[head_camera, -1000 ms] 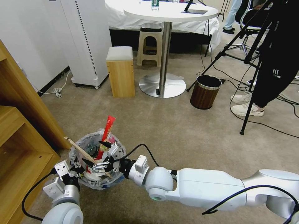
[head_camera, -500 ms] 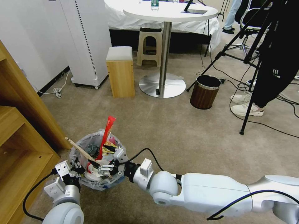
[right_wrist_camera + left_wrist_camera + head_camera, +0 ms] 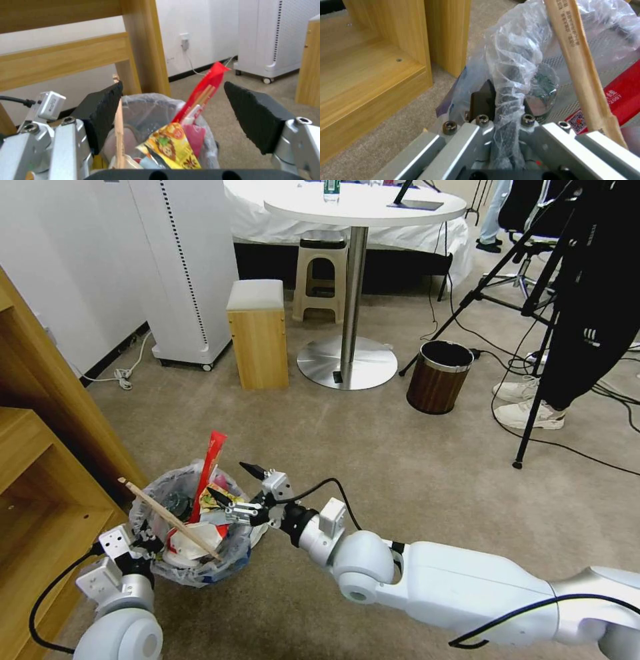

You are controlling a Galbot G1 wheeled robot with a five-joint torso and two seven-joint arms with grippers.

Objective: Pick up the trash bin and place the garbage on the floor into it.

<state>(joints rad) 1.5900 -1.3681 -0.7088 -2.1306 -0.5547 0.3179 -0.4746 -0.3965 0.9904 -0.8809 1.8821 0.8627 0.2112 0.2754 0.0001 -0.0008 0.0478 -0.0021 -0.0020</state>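
The trash bin (image 3: 190,553), lined with a crinkly plastic bag, stands low at the left over the beige carpet floor (image 3: 373,467). My left gripper (image 3: 143,543) is shut on its bag-covered rim (image 3: 506,100). Garbage fills the bin: a red wrapper (image 3: 208,467) sticking up, a wooden stick (image 3: 167,517) leaning left, a yellow wrapper (image 3: 217,501) and a crushed cup. My right gripper (image 3: 230,480) hangs open just above the bin's right side with nothing between its pads (image 3: 100,112). The right wrist view looks down on the bin (image 3: 146,107), the red wrapper (image 3: 203,87) and the yellow wrapper (image 3: 171,146).
A wooden shelf unit (image 3: 47,460) stands close on the bin's left. Farther off are a wooden box stool (image 3: 259,333), a round table's pedestal (image 3: 347,360), a brown wood-grain bin (image 3: 439,377), a tripod (image 3: 533,347) and a standing person's shoes (image 3: 527,403). Open carpet lies to the right.
My right gripper has come up out of the bin, moved right and closed a little. The bin, with my left gripper on its rim, has shifted a little left.
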